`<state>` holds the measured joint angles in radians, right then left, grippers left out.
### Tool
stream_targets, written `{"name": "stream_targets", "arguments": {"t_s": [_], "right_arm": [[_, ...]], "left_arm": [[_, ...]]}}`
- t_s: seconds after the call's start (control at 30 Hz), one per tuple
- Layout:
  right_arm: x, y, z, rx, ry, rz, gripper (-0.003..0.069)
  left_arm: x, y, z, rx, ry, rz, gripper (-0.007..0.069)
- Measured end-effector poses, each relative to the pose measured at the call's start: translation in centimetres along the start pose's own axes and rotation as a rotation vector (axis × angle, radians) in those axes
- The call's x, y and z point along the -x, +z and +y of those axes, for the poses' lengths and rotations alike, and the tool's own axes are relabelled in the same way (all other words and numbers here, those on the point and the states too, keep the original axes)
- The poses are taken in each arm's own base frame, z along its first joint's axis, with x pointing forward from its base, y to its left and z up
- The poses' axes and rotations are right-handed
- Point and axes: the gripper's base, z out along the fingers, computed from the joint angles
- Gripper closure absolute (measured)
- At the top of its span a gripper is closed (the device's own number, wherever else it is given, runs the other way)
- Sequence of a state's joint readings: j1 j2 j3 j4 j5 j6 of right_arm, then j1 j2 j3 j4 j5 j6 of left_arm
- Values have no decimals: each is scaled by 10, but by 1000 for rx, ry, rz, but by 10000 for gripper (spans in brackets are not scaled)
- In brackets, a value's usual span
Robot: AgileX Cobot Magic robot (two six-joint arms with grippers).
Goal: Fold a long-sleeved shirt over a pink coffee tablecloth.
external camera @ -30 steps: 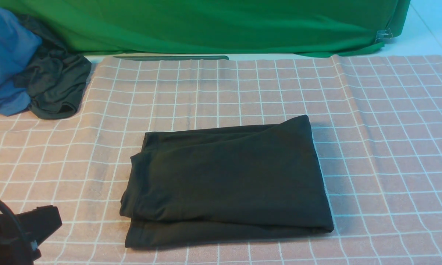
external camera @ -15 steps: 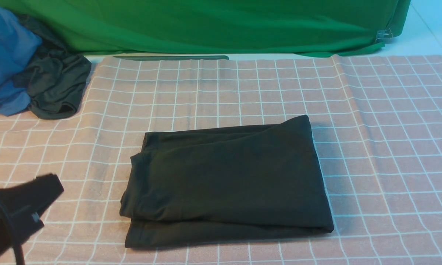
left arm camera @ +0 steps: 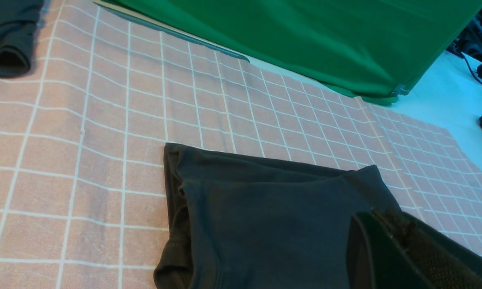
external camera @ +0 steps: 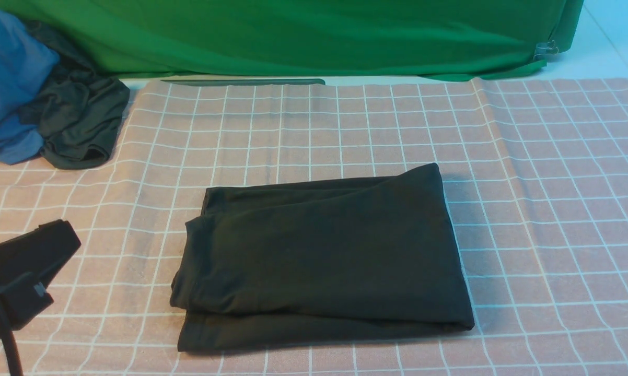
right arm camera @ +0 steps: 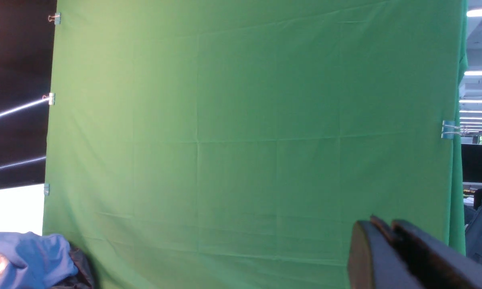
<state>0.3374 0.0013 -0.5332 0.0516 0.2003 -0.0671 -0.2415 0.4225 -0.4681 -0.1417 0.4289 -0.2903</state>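
The black long-sleeved shirt (external camera: 319,256) lies folded into a flat rectangle in the middle of the pink coffee tablecloth (external camera: 554,183), which has a white grid. No print or label shows. My left gripper (external camera: 63,237) hovers shut and empty at the near left, well to the left of the shirt. The left wrist view looks over its tip (left arm camera: 379,214) onto the shirt (left arm camera: 265,224) and the cloth (left arm camera: 104,120). My right gripper (right arm camera: 379,222) is outside the front view. It faces the green backdrop with its fingers nearly pressed together and nothing between them.
A crumpled blue garment (external camera: 6,83) and a smaller dark garment (external camera: 79,120) are heaped at the far left corner. A bright green cloth (external camera: 314,36) hangs along the back edge, held by a clip (external camera: 545,49). The tablecloth runs past the right side of the view.
My left gripper has risen from the bottom left corner and moved farther up the front view. The folded shirt has not moved.
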Motion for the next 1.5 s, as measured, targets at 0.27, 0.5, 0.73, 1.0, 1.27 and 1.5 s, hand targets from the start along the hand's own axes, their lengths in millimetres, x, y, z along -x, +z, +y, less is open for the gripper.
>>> {"name": "stream_targets", "arguments": {"t_s": [0.27, 0.5, 0.73, 1.0, 1.27, 1.5], "right_arm": [[0, 0, 0, 0, 4, 0, 536], [0, 0, 0, 0, 4, 0, 516], [0, 0, 0, 0, 4, 0, 515], [0, 0, 0, 0, 4, 0, 515], [0, 0, 0, 0, 4, 0, 515], [0, 0, 0, 0, 5, 0, 497]], "left_arm": [[-7, -8, 10, 53, 72, -92, 611], [-63, -11, 47, 161, 110, -337, 611], [-96, -5, 66, 267, 116, -280, 611], [-101, -4, 68, 280, 108, -241, 611], [-101, -4, 68, 281, 108, -240, 611], [-101, -5, 68, 283, 131, -238, 611]]}}
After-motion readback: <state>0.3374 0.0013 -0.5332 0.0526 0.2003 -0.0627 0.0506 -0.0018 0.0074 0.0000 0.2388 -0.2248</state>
